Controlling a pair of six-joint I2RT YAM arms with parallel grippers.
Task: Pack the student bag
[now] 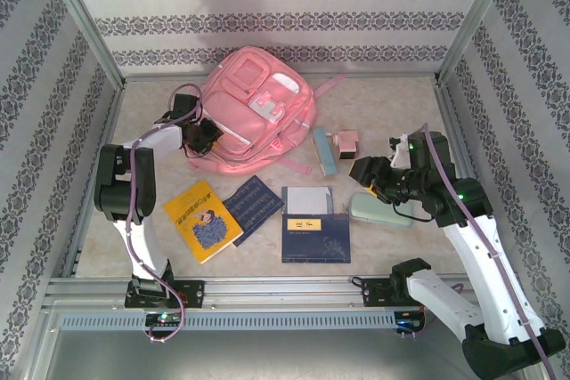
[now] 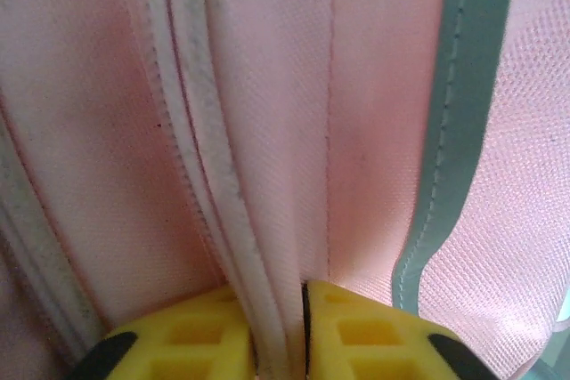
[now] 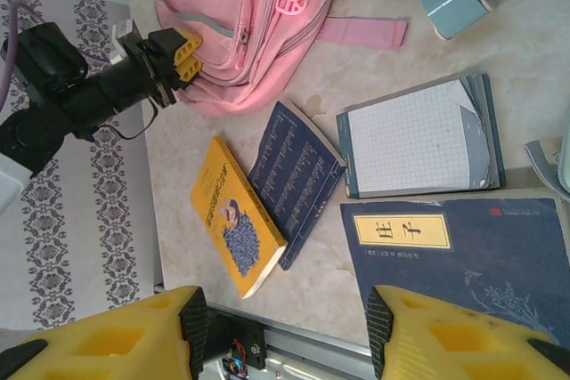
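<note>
Student bag (image 1: 258, 113) lies flat at back-centre of the table (image 1: 392, 109), pockets up, per top view, w/ left gripper (image 1: 207, 136) at its left edge. Left wrist cam adds the close detail: yellow pads (image 2: 178, 344) pressed nearly together on a piped pink fold of the bag. Right gripper (image 3: 285, 327) hangs spread wide, nothing between its fingers, above the table behind the blue book (image 3: 463, 255) w/ yellow label. Its cam also gives the grid-page notebook (image 3: 410, 144), dark blue booklet (image 3: 294, 175) & yellow book (image 3: 236, 220), just in front of the bag.
</note>
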